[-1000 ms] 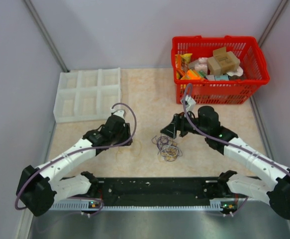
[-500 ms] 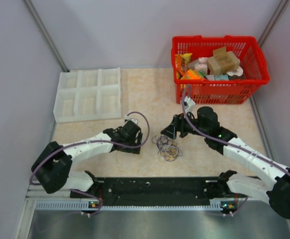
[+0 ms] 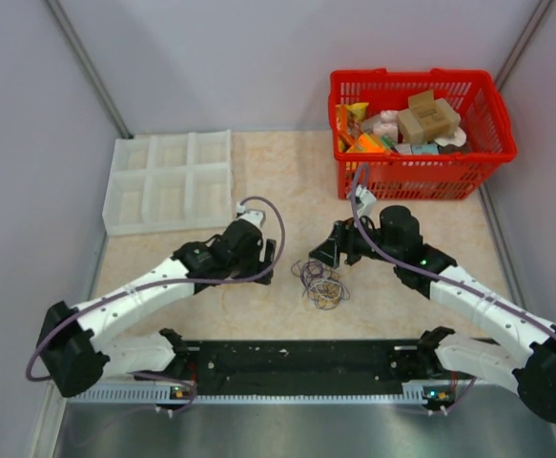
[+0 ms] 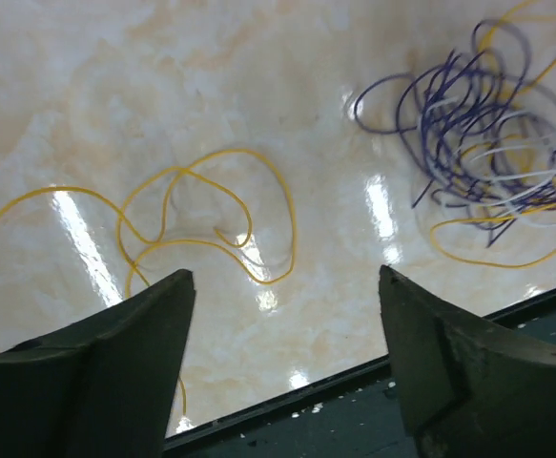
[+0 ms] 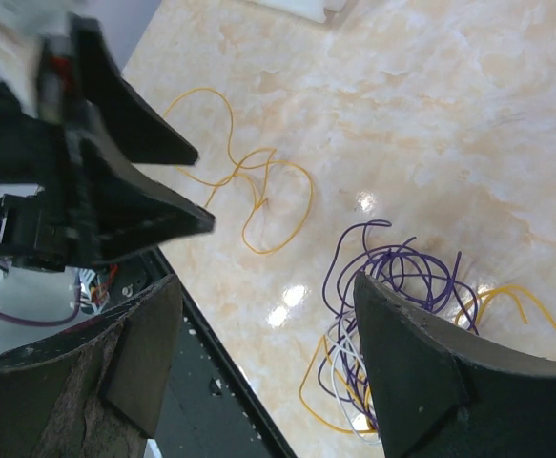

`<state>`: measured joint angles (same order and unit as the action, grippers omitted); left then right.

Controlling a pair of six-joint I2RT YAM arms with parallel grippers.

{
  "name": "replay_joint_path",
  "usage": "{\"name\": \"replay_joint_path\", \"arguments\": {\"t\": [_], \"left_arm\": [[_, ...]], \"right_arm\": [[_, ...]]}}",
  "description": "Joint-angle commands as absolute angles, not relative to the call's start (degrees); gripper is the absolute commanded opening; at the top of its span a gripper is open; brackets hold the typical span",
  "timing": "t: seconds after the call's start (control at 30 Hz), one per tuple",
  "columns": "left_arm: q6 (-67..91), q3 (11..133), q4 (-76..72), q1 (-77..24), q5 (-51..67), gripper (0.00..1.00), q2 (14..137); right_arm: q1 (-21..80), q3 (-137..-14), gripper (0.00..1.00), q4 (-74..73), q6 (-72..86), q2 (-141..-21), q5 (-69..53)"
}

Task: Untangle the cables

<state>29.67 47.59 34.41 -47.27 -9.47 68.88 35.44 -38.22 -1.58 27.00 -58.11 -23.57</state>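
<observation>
The cables are a fist-sized tangle (image 3: 322, 283) of purple, whitish and yellow wires on the marbled table between the arms. It shows at the upper right of the left wrist view (image 4: 487, 143) and at the lower right of the right wrist view (image 5: 392, 296). A single loose yellow strand (image 4: 290, 215) lies curled to the tangle's left, also in the right wrist view (image 5: 310, 196). My left gripper (image 3: 268, 255) is open and empty above this strand (image 4: 285, 275). My right gripper (image 3: 323, 250) is open and empty just above and behind the tangle (image 5: 263, 281).
A red basket (image 3: 416, 172) full of boxes and packets stands at the back right. A white compartment tray (image 3: 168, 181) sits at the back left. A black strip (image 3: 297, 358) runs along the table's near edge. Grey walls close in both sides.
My left arm has swung right, bringing its open gripper closer to the tangle and over the loose yellow strand. The right arm and the cables have not moved.
</observation>
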Motion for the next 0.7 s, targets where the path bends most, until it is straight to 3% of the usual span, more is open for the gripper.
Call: {"name": "replay_joint_path", "arguments": {"t": [0.0,0.13,0.2,0.33,0.47,0.67], "left_arm": [[34.96,54.57,43.48,-43.35,-13.79,0.88,62.41],[38.41,57.04,47.64,-28.51,-10.82,0.9,61.17],[39.72,57.22,47.29,-26.02,-12.99,0.98,62.04],[41.22,58.36,46.76,-25.49,-11.79,0.99,68.97],[40.34,57.93,43.34,-26.01,-2.65,0.99,75.57],[43.76,55.19,38.49,-31.27,-5.87,0.99,83.04]], "right_arm": [[35.33,-38.32,0.72,0.09,26.72,-57.13,-23.64],[35.33,-38.23,0.72,0.53,26.89,-57.04,-24.08],[35.33,-38.06,0.72,0.7,27.16,-56.87,-24.17],[35.33,-38.14,0.72,0.27,26.81,-56.52,-24.0],[35.33,-37.88,0.72,0.09,26.81,-55.72,-23.38],[35.33,-37.53,0.72,0.09,26.81,-55.46,-22.85]]}}
